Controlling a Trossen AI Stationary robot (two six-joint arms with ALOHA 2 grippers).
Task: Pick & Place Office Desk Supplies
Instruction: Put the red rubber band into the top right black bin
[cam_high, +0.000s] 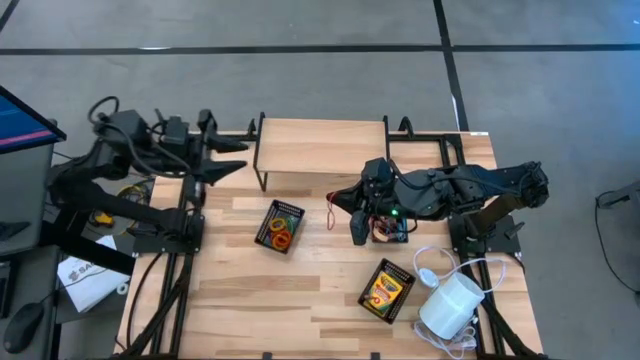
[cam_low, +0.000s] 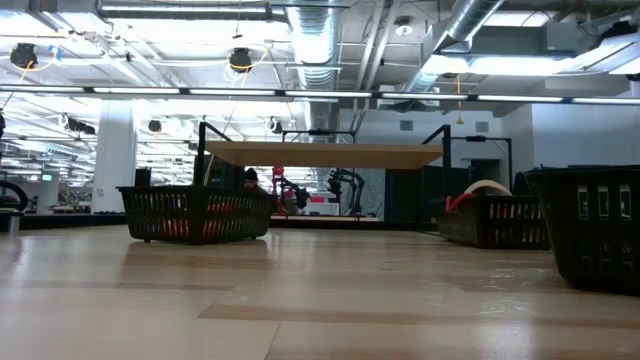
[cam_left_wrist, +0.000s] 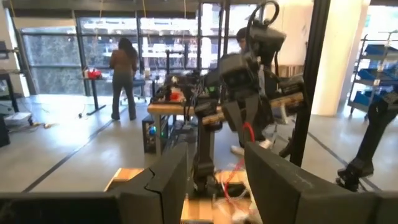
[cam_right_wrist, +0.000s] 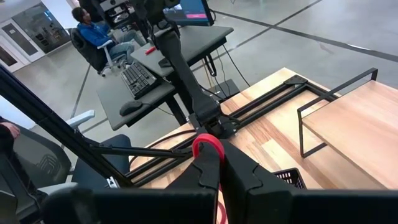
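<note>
My right gripper (cam_high: 343, 206) hangs above the table between two black mesh trays, shut on a thin red elastic loop (cam_high: 330, 211). The left-hand tray (cam_high: 268, 214) holds orange, red and yellow loops (cam_high: 282, 230). A yellow-and-green crayon box (cam_high: 386, 288) lies in the near tray (cam_high: 368, 305). A third tray (cam_high: 392, 231) sits under the right arm; what it holds is mostly hidden. My left gripper (cam_high: 232, 158) is moving, open, at the table's far left corner, high up, touching nothing. My right gripper pinches the red elastic loop (cam_right_wrist: 207, 147) between its two fingertips (cam_right_wrist: 239, 167). A curved bit of the loop stands out past the tips, and a strand (cam_right_wrist: 218, 208) runs back between the fingers. The loop is lifted clear of the table and dangles slack (cam_left_wrist: 249, 133) under the gripper.
A wooden riser shelf on black legs (cam_high: 320, 148) stands at the far middle of the table. A white cylinder (cam_high: 450, 305) with a white cord (cam_high: 430, 268) sits at the near right corner. Bare tabletop (cam_high: 250, 290) lies near left. People show in the room beyond.
</note>
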